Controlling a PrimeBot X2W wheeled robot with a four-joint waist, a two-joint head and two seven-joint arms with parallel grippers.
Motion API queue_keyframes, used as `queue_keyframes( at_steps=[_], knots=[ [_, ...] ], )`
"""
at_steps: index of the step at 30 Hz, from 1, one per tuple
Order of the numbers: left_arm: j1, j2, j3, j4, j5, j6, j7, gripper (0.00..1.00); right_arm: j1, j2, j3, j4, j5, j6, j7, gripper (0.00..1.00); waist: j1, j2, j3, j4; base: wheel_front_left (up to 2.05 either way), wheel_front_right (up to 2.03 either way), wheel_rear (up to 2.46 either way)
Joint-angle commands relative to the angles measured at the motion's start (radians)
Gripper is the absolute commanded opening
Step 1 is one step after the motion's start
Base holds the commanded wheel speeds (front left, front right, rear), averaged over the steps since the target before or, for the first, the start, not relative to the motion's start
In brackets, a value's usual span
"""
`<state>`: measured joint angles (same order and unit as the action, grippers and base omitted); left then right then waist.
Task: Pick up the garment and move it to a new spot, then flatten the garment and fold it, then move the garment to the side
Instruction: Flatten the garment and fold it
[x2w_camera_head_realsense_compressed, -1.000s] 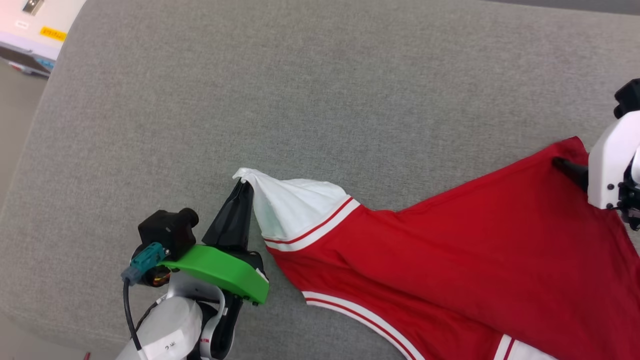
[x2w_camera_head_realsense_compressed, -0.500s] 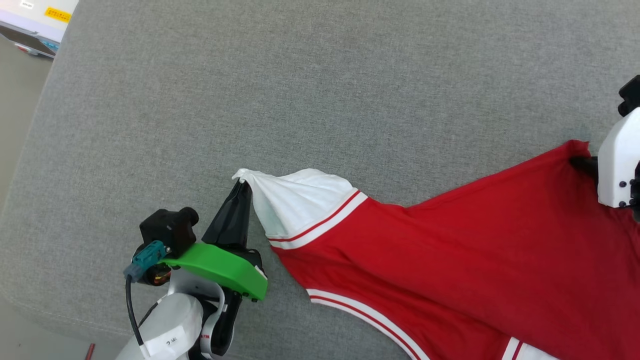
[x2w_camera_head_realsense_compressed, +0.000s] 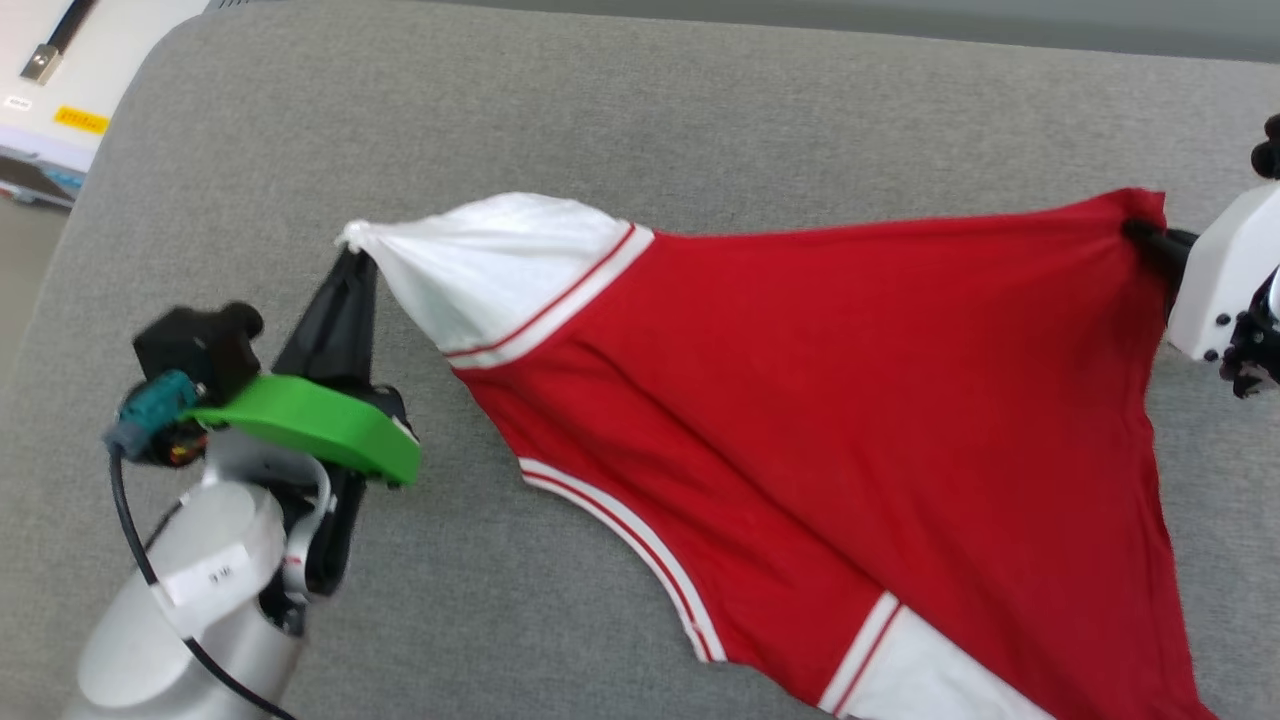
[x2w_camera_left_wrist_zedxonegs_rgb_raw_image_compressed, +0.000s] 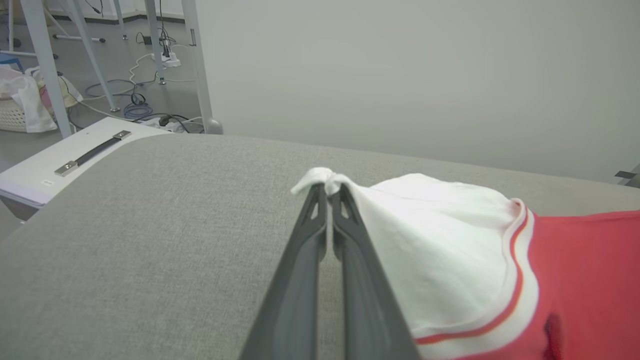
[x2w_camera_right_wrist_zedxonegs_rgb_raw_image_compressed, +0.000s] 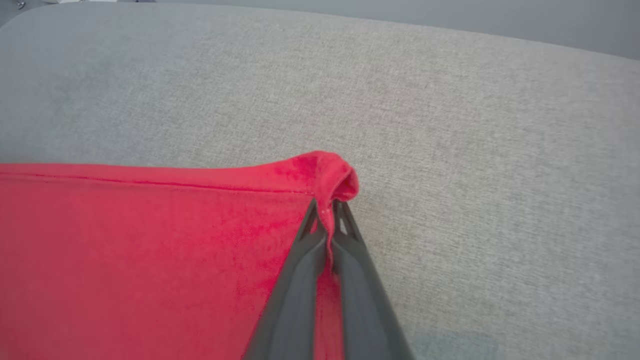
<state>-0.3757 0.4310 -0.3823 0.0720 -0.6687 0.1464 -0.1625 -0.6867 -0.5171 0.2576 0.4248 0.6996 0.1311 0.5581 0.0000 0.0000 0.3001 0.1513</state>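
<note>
Garment (x2w_camera_head_realsense_compressed: 800, 380) pulled tight over gray cushion (x2w_camera_head_realsense_compressed: 700, 120): left gripper (x2w_camera_head_realsense_compressed: 355, 255) pinching white sleeve tip, right gripper (x2w_camera_head_realsense_compressed: 1135, 230) pinching red corner.

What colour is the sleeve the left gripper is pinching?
The sleeve is white with a red stripe near its seam; best in the left wrist view.

Left forearm (x2w_camera_head_realsense_compressed: 180, 600): pale grey, rounded, white label (x2w_camera_head_realsense_compressed: 205, 575) with small black marks. Black cable (x2w_camera_head_realsense_compressed: 120, 505) runs to a teal connector (x2w_camera_head_realsense_compressed: 150, 405). Bright green curved bracket (x2w_camera_head_realsense_compressed: 310, 430) carries a boxy black camera (x2w_camera_head_realsense_compressed: 195, 340). Left gripper (x2w_camera_head_realsense_compressed: 352, 258), right gripper (x2w_camera_right_wrist_zedxonegs_rgb_raw_image_compressed: 327, 206): long dark tapered fingers (x2w_camera_left_wrist_zedxonegs_rgb_raw_image_compressed: 300, 280), triangular cut-outs near tips. Right wrist housing (x2w_camera_head_realsense_compressed: 1215, 285): white, dark screws.
</note>
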Motion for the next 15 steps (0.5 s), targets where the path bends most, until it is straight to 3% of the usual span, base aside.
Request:
queue_keyframes(
  at_steps=[1, 9, 15],
  knots=[
    [-0.058, 0.018, 0.019, 0.012, 0.001, 0.002, 0.011, 0.0, -0.034, 0.008, -0.018, 0.012, -0.019, 0.0, -0.028, 0.0, 0.0, 0.0, -0.03, -0.048, 0.0, 0.0, 0.0],
    [-0.368, 0.056, 0.042, 0.163, 0.02, -0.048, 0.069, 0.0, -0.203, 0.079, -0.084, 0.073, -0.143, 0.0, -0.149, 0.0, 0.0, 0.0, -0.006, -0.11, 0.0, 0.0, 0.0],
    [-0.655, 0.059, 0.03, 0.309, 0.073, -0.098, 0.061, 0.0, -0.41, 0.114, -0.15, 0.13, -0.246, 0.0, -0.23, 0.0, 0.0, 0.0, 0.069, -0.131, 0.0, 0.0, 0.0]
  ],
)
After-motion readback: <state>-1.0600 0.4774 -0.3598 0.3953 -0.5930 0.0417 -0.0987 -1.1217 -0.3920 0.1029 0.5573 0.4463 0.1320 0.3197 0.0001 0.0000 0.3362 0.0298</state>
